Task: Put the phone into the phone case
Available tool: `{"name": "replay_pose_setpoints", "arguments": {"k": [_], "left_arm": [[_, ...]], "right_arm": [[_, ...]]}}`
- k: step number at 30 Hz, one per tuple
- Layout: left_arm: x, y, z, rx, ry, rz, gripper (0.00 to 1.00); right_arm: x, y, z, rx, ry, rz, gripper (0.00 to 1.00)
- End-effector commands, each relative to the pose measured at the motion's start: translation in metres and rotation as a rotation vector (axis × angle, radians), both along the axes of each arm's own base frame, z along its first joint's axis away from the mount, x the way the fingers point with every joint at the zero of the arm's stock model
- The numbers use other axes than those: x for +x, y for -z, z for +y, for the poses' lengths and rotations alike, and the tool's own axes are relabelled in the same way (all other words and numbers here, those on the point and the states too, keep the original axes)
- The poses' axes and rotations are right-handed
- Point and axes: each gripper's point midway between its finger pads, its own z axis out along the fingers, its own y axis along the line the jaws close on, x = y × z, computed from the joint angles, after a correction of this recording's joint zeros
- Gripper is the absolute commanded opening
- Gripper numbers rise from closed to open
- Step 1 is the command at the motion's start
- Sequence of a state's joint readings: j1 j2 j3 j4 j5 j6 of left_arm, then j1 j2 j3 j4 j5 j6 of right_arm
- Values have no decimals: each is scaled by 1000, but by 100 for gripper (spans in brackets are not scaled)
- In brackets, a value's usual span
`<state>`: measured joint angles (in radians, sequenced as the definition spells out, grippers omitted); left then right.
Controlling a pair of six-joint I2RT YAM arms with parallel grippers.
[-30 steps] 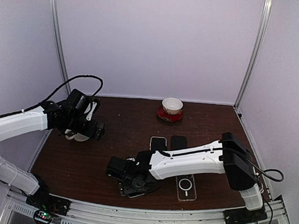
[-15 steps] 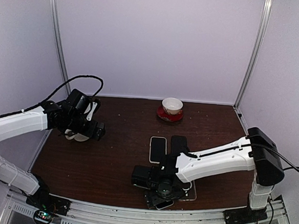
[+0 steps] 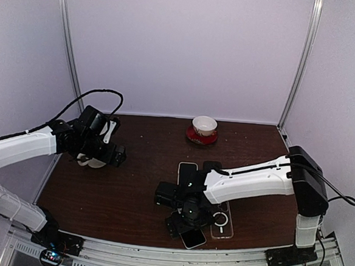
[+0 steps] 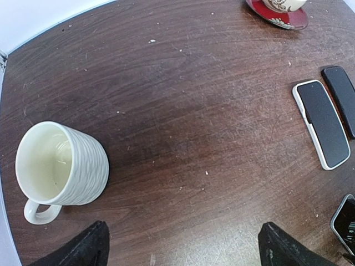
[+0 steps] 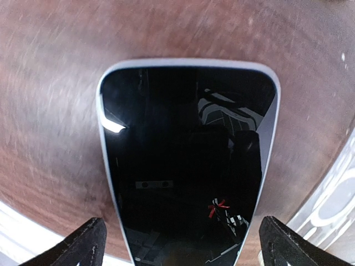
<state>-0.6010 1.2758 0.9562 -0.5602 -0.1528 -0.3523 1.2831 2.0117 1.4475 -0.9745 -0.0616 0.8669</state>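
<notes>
- Right gripper [image 5: 183, 248] stands with its jaws spread wide. One dark fingertip [image 5: 83, 244] shows at each side of the phone's near end, and the wrist view shows no pinch on it.
- The phone [image 5: 186, 160] lies flat on the dark wooden table [image 3: 118, 196], black glass up, with a pale grey rim around it.
- From above, the phone sits askew at the near edge of the table. It is right under the tips of the right gripper and just left of the clear phone case [image 3: 221, 220].
- The clear phone case lies flat with a white ring on its back. The phone is outside it, by its near left corner, and I cannot tell whether the two touch.
- The right arm reaches across from the right side of the table, its wrist low over the wood.
- Left gripper [image 4: 183, 252] hovers at the left side of the table, its jaws also wide apart over the wood and closed on no object.
- A white ribbed mug [image 4: 58, 163] stands upright just beside the left gripper, its handle at the lower left in the wrist view.
- A white-cased phone [image 4: 321, 123] and a black phone [image 4: 341, 95] lie side by side, screens up, near the middle of the table beyond the right arm.
- A cup [image 3: 204, 124] sits on a red saucer [image 3: 200, 137] toward the far edge, well apart from both grippers.
</notes>
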Motion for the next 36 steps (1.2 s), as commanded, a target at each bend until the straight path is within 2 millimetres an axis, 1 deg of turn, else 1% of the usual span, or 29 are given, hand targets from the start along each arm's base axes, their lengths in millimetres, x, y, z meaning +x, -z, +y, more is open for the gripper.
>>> {"name": "replay_pose_setpoints", "arguments": {"k": [1,5,8,11,12,16,18,21,25,28,29,31,34,36], "left_arm": [[5,-3,-4,-26,14,-25,98],[4,-4,-4,-27,18,-25,98],[4,-5,-4,-30,20,-28,98],[4,-5,-5,-32,21,-30,97],[4,-5,-4,-31,22,-30,98],[4,-5,-5,-33,24,-30,98],[4,-5,-5,-32,26,-29,98],[4,-5,-6,-34,27,-28,97],[4,-6,-6,-34,30,-32,98],[4,-7,-5,-33,32,-36,98],[4,-7,-5,-32,31,-38,97],[4,-7,-5,-29,31,-41,98],[4,-9,-3,-26,31,-53,98],[5,-11,-2,-28,30,-65,97]], "right_arm": [[5,9,3,8,-29,42,99],[0,18,2,-10,-43,86,99],[-4,23,3,-3,-43,110,96],[-7,25,5,14,-43,128,88],[-7,26,5,13,-44,130,84],[-6,23,6,19,-47,120,71],[-4,17,9,33,-52,111,64],[-1,4,13,57,-72,92,59],[5,-25,22,123,-114,44,57],[10,-58,34,223,-177,-12,55],[12,-77,37,272,-201,-42,55],[15,-105,40,345,-254,-100,54],[15,-152,38,465,-350,-193,50],[13,-180,33,547,-414,-260,46]]}}
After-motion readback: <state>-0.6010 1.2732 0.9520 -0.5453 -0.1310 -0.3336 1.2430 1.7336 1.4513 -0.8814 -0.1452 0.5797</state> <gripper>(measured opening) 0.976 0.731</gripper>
